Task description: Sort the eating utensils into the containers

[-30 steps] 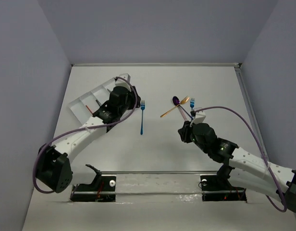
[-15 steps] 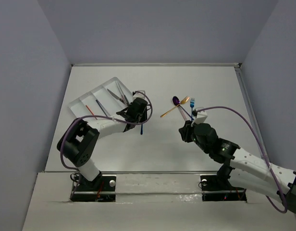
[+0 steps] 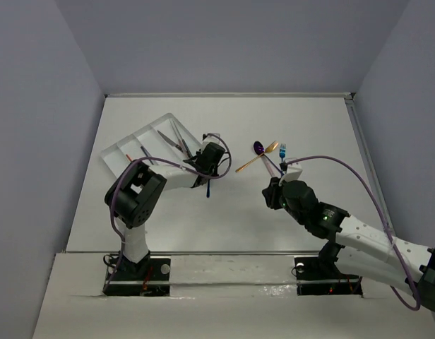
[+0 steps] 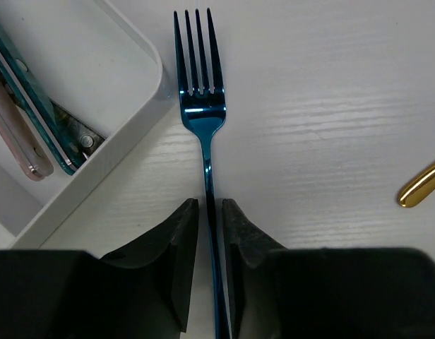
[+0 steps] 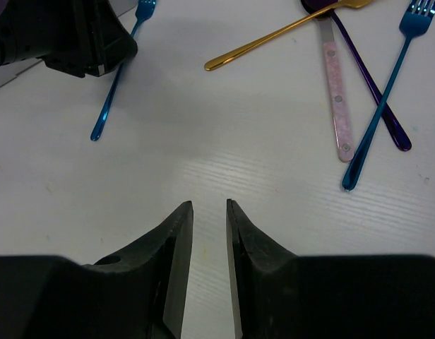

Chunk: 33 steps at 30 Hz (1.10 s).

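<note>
Beside tray point(image 4: 136, 123) corner, blue fork point(image 4: 201, 116), perhaps gripped

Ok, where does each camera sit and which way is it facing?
Top external: fixed above and behind the arms, looking down on the table; both arms show, bases at the bottom.
Left wrist: on the left arm, looking down past the left claw at a blue fork beside a corner of the tray.
Right wrist: on the right arm, looking across the table past the right claw toward a gold fork; the left claw shows top left.
Shared: both wrist views show that blue fork and the gold fork's handle.
</note>
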Each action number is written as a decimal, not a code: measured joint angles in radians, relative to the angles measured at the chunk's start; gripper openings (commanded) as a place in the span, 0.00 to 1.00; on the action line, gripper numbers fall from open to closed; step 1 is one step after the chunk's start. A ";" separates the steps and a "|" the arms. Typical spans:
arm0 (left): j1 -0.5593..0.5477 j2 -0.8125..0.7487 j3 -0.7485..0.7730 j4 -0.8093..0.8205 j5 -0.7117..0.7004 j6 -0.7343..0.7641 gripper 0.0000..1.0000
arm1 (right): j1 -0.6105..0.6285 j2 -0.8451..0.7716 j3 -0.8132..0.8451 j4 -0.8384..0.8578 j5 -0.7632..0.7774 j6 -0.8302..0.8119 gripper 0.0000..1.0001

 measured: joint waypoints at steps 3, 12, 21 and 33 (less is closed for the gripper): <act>0.000 0.028 0.024 0.018 -0.013 0.009 0.00 | 0.000 0.001 0.000 0.000 0.000 0.000 0.32; -0.023 -0.018 0.006 0.040 0.043 0.009 0.00 | 0.000 -0.015 -0.010 0.002 0.003 0.000 0.32; 0.137 -0.443 0.036 -0.047 0.098 -0.002 0.00 | 0.000 -0.014 -0.016 0.003 0.001 0.000 0.32; 0.829 -0.672 -0.092 -0.252 0.182 0.013 0.00 | 0.000 -0.059 -0.029 0.011 -0.017 0.000 0.32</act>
